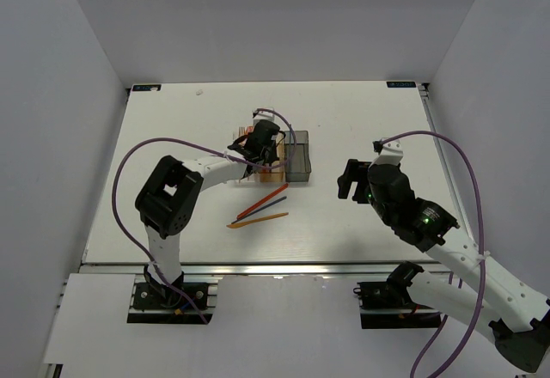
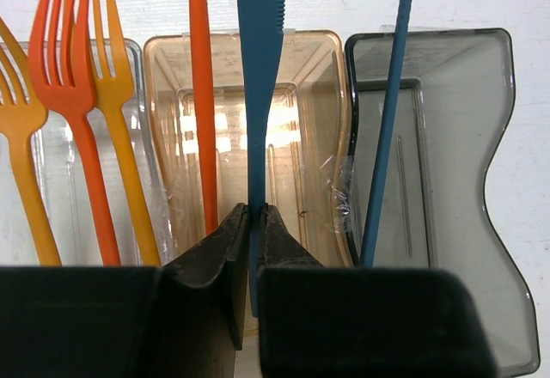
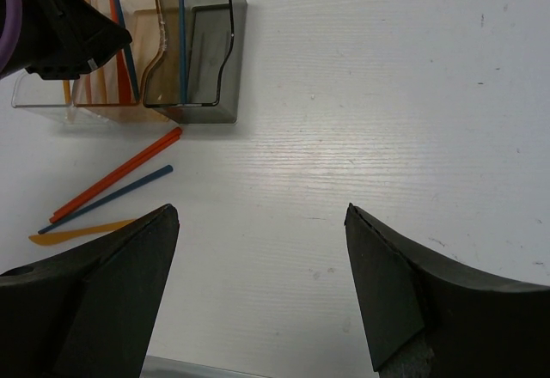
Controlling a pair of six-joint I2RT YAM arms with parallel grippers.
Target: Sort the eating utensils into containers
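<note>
Left claw (image 2: 255,223) is clamped on a blue knife (image 2: 259,69). Its two dark fingers pinch the handle, and the serrated blade points away from the wrist camera across the tan bin (image 2: 318,137). Whether the knife touches that bin cannot be told. An orange stick (image 2: 200,94) stands in the tan bin just left of the knife. The three bins sit side by side in a row. In the wrist view, the clear bin (image 2: 64,189) on the left holds orange forks (image 2: 64,77), and the grey bin (image 2: 464,180) on the right holds a thin blue stick (image 2: 388,112). On the table (image 1: 361,120), between the bins and the arm bases, three loose pieces lie close together. They are a red stick (image 3: 116,176), a dark stick (image 3: 107,198) just beside it, and an orange knife (image 3: 77,234) nearest the bases. Right claw (image 3: 262,283) hangs over the table well to the right of the bins. Its jaws are spread wide, and only tabletop shows between them.
</note>
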